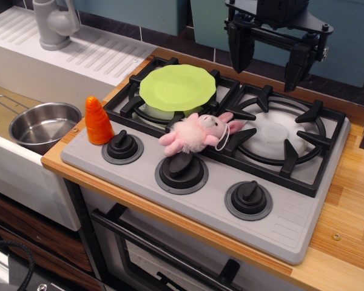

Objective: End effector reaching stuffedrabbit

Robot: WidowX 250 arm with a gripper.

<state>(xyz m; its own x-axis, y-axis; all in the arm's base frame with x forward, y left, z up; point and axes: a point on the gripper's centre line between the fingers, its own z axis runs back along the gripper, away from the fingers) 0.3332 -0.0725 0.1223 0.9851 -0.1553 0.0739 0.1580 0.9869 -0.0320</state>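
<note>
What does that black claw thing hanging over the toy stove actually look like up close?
The gripper is all black: a boxy body at the top of the picture, with a crossbar carrying two chunky prongs that taper toward their tips. Small bolts dot the frame. No coloured markings or cables are visible here.

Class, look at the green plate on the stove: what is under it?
The green plate rests on the left black burner grate. A pale disc edge shows beneath; the burner centre is covered.
</note>
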